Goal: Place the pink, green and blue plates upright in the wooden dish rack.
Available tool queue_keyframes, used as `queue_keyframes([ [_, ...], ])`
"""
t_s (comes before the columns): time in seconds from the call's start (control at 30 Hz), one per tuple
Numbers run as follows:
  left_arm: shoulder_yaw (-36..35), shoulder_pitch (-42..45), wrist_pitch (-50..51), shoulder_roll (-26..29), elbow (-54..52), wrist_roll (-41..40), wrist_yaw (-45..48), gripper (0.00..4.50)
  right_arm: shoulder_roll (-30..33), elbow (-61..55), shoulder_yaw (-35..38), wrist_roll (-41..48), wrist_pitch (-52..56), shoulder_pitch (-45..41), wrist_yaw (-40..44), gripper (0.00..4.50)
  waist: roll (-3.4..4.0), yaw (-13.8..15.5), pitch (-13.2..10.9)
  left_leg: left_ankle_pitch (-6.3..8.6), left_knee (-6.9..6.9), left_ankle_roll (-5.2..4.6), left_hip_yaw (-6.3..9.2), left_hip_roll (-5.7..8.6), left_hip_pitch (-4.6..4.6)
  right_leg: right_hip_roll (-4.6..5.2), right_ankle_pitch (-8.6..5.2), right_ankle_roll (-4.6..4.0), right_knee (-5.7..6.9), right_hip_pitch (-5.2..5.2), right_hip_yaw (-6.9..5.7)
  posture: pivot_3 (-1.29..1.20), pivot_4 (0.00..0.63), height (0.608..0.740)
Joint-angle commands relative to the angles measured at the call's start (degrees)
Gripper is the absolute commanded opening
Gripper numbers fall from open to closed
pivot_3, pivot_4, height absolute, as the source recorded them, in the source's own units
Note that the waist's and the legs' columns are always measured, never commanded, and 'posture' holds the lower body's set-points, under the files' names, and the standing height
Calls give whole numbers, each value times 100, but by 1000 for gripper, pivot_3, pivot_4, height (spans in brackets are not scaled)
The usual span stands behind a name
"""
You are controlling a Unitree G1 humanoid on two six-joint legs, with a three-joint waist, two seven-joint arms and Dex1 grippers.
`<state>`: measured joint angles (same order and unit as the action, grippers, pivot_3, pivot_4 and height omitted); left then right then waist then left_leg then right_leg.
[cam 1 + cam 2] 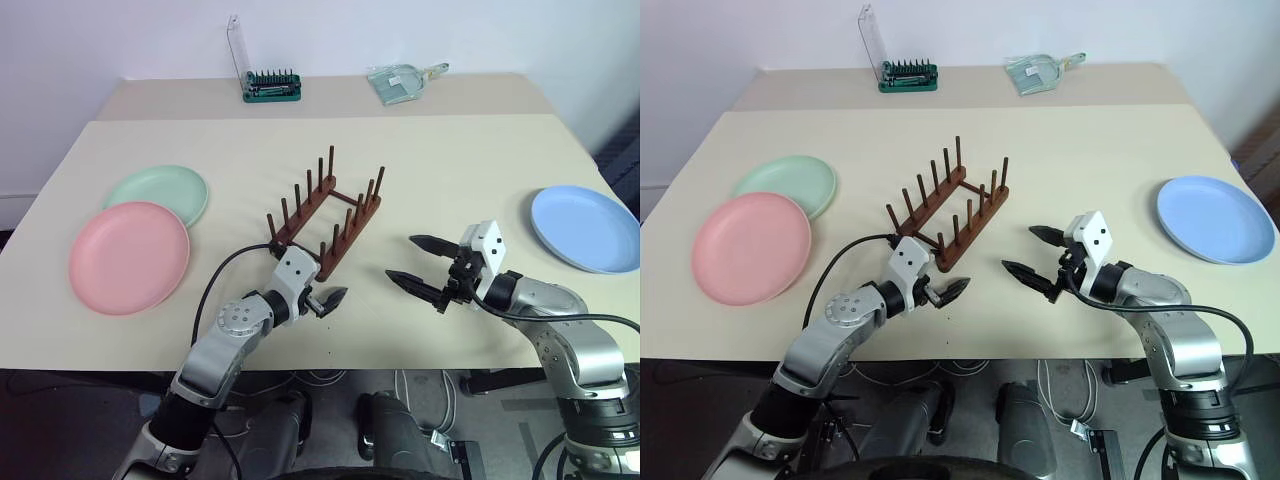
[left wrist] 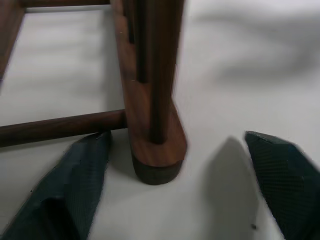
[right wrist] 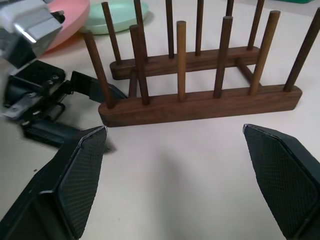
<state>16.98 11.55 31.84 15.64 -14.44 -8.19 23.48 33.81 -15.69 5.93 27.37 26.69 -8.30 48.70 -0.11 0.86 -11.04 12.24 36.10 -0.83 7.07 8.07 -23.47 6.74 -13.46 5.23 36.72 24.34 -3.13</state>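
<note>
- Head views: the wooden dish rack [image 1: 326, 217] stands empty at the middle of the bench [image 1: 440, 160], set at a slant.
- The pink plate [image 1: 128, 256] lies flat near the bench's left edge. The green plate [image 1: 160, 192] lies just behind it, its near rim hidden under the pink one.
- The blue plate [image 1: 585, 227] lies flat far off on the right; the left eye view cuts off its outer rim, while the right eye view shows it whole.
- The left end effector [image 1: 322, 303] sits low at the rack's near end, close to the end of the right-hand bar. From here only one of its fingers shows clearly, so how wide they stand is hard to read.
- The right end effector [image 1: 421, 264] hangs to the right of the rack, fingers spread wide and holding nothing.
- At the back of the bench are a case of screwdriver bits [image 1: 271, 86] with a clear lid raised, and a small translucent green dustpan.
- Left wrist view: the two dark fingers [image 2: 75, 185] stand apart on either side of the rounded end of one rack bar. One finger lies near a crossbar and neither clearly touches the wood. The pegs are cut off above and blurred.
- Right wrist view: its own fingers [image 3: 77, 177] stand far apart with bare bench between them. Beyond lies the rack side-on, the left end effector at its end, and slivers of the pink and green plates.
</note>
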Motion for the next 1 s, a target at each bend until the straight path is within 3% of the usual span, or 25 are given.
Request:
queue_keyframes([
  [0.03, -56, -68, -10, 11, 220, 62, 21, 2206, -12, -175, 7, 134, 72, -239, -51, 4500, 0, -8, 0, 0, -1, 0, 0, 0, 0, 0, 0, 1, 0, 0, 0, 0, 150, 740],
  [0.13, -113, -40, -124, 13, 351, 117, 45, 844, 8, -128, 2, 126, 96, -305, -55, 4500, 0, 2, 1, 0, -4, -2, 0, 0, 0, 0, 1, 2, -5, 0, -2, 0, 150, 740],
  [0.17, -114, -23, -175, 41, 395, 158, 69, 774, 41, -119, 6, 99, 90, -290, -54, 4500, 0, 10, 1, 0, -4, -2, 0, 0, 0, -1, 1, 3, -6, 0, -2, 0, 150, 740],
  [0.3, -127, 51, -670, 303, 518, 205, 502, 774, 400, -102, -12, -203, 46, -28, 14, 4500, -2, 15, 2, 1, -3, -4, 0, 0, 0, -1, 4, 8, -16, -7, -5, 0, 150, 740],
  [0.57, -146, 664, -1489, 1234, 770, -402, 2691, 774, 825, -356, 254, -236, 71, 709, -5, 4500, -1, 1, 1, 3, -11, -17, 0, -1, -6, -2, 5, 8, -34, -3, -6, 0, 150, 740],
  [0.83, -53, 1427, -2007, 1265, 1866, -347, 3745, 774, 714, -510, 310, -334, -54, 1018, -251, 4500, -3, 16, -1, 7, -7, -30, 0, 0, -13, -2, 11, 16, -53, -8, -7, 0, 150, 740],
  [1.0, -221, 1543, -2106, 1263, 2293, -224, 3596, 3178, 684, -558, 308, -370, -121, 1110, -349, 4500, -4, -19, -1, 8, -8, -41, -1, 0, -13, -2, 14, 19, -55, -7, -6, 0, 150, 740],
])
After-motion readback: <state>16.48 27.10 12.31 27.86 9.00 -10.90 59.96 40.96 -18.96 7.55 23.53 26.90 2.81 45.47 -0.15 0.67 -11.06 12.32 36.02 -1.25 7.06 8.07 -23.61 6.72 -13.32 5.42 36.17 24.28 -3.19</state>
